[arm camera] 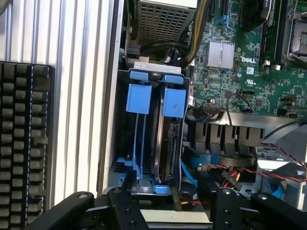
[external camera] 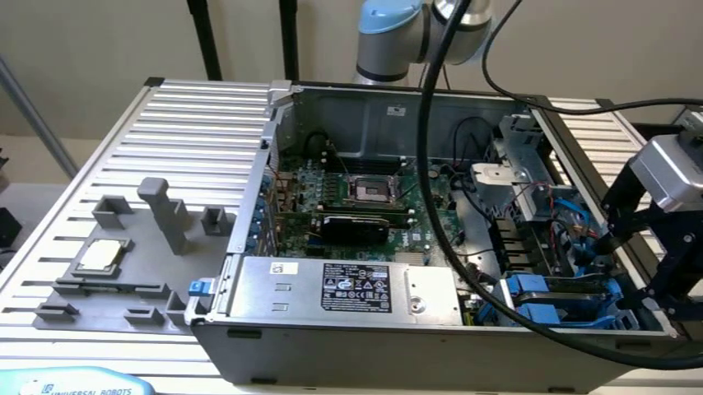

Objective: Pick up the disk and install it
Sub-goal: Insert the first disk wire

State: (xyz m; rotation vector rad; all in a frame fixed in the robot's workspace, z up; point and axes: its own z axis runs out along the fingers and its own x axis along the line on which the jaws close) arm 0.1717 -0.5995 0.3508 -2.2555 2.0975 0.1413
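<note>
"UNIVERSAL ROBOTS" marks the pale-blue plate point(external camera: 68, 383); "DELL" marks the motherboard point(arm camera: 240, 76).

A ribbed metal surface point(external camera: 187, 115) of parallel silvery slats carries everything. An open computer case point(external camera: 329, 333) lies on its side on it, taking up the middle and the exterior view's right, with its near wall close to the front edge. At the exterior view's left, just beside the case, a flat grey fixture point(external camera: 121, 271) with upright posts rests on the slats; a square chip point(external camera: 97, 255) sits in it. At the front left corner lies a pale blue and white item point(external camera: 77, 383) lettered UNIVERSAL ROBOTS. In the wrist view a dark keyboard point(arm camera: 21, 143) lies on the slats, apart from the case
</note>
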